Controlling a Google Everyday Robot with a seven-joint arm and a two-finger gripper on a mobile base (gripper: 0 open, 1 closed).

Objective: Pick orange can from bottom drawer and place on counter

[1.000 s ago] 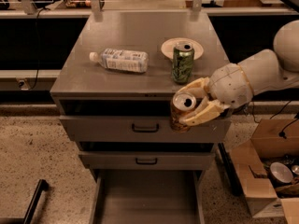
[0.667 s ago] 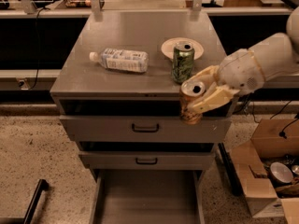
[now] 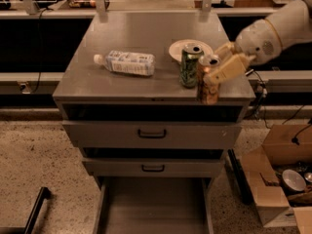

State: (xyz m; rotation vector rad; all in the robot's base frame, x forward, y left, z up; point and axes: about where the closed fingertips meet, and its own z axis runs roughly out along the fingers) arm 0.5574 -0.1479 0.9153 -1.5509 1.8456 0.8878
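Note:
My gripper (image 3: 214, 74) is shut on the orange can (image 3: 207, 81), holding it upright over the front right part of the counter (image 3: 146, 89). The can's silver top shows and its base is at the counter's front edge, right of the green patterned can (image 3: 189, 65). Whether the can touches the counter I cannot tell. The arm comes in from the upper right. The bottom drawer (image 3: 153, 206) is pulled open below, and its grey floor holds nothing visible.
A plastic water bottle (image 3: 126, 63) lies on its side on the counter's left part. A white plate (image 3: 181, 49) sits behind the green can. Two upper drawers with black handles (image 3: 151, 133) are nearly closed. An open cardboard box (image 3: 280, 179) stands on the floor at right.
My gripper has lifted the orange can up and to the right, from in front of the top drawer to the counter's front right, beside the green can.

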